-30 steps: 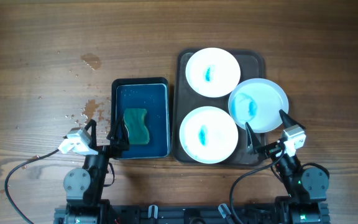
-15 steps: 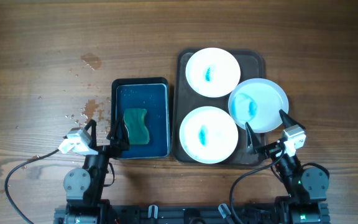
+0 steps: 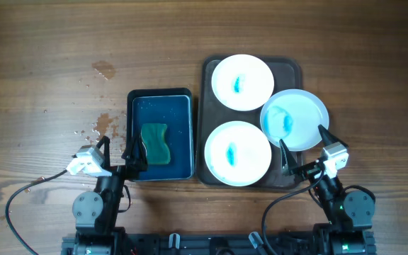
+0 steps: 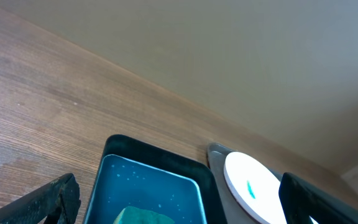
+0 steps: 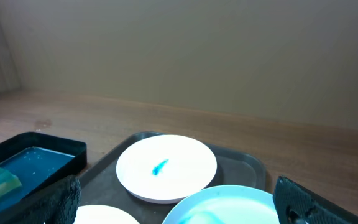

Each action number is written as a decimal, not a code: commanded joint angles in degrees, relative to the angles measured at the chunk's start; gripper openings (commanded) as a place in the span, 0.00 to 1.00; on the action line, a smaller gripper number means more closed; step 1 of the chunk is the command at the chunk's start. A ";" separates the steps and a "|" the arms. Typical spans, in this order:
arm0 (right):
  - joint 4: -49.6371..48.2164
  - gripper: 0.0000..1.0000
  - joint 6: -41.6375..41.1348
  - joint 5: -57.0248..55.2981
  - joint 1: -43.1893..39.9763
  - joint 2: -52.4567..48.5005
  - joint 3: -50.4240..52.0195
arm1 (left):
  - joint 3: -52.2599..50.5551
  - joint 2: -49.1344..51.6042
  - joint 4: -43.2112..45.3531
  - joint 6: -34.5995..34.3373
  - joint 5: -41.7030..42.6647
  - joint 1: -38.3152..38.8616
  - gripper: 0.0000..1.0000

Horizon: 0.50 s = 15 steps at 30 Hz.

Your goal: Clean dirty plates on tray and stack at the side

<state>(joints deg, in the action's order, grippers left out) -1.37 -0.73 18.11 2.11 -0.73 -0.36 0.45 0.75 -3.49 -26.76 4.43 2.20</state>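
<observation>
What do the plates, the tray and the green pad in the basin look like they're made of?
Plates: smooth, even white with a thin rim, probably ceramic or melamine; the look leaves that open.
Tray: dark brown and matte, with moulded rounded corners, likely plastic.
Green pad: wavy-edged block lying in the basin, most likely a foam sponge.

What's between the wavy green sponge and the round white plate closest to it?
Overhead shows blue water, the dark rectangular basin wall, then the dark brown tray rim.
</observation>
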 commanded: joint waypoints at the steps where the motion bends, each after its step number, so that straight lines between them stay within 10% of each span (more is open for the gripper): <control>1: -0.15 1.00 0.59 -0.31 0.24 0.20 0.07 | -0.09 -0.26 -0.44 0.87 0.68 0.26 1.00; 15: -0.15 1.00 0.59 -0.31 0.24 0.20 0.07 | -0.09 -0.26 -0.46 0.87 0.68 0.26 1.00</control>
<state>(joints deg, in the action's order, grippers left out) -1.37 -0.73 18.11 2.11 -0.73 -0.36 0.45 0.75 -3.49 -26.76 4.45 2.20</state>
